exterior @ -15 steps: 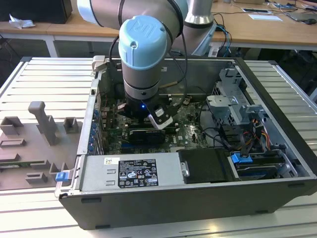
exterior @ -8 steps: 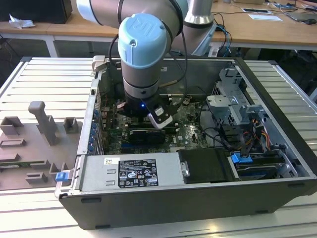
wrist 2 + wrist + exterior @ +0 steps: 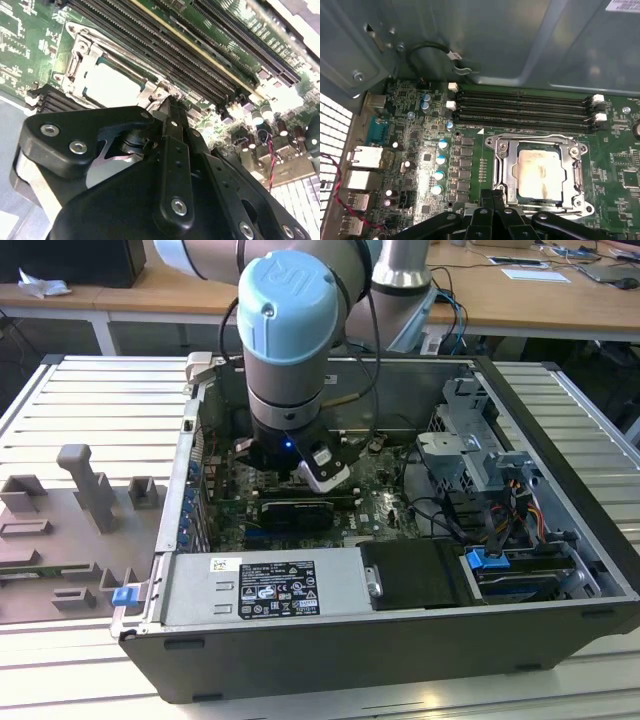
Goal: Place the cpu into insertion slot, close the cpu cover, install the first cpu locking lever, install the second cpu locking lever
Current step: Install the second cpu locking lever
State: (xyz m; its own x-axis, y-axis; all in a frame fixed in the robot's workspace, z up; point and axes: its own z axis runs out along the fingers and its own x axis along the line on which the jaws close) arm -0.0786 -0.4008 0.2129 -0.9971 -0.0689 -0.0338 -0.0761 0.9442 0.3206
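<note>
Table: slatted metal table [image 3: 560, 680] carries the open computer case [image 3: 560, 570]
Cpu: silvery-beige cpu [image 3: 538, 172] in insertion slot [image 3: 502, 170]; cpu cover [image 3: 577, 172] flat around it
End effector: black end effector [image 3: 492, 196] pressed together at the socket's edge

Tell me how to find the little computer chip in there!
Look inside the open computer case at the green circuit board. Beside the four long black memory slots sits a shiny square metal frame. The chip is the flat, pale silvery square showing through the frame's middle, smooth and plain, unlike the bumpy little parts around it.
</note>
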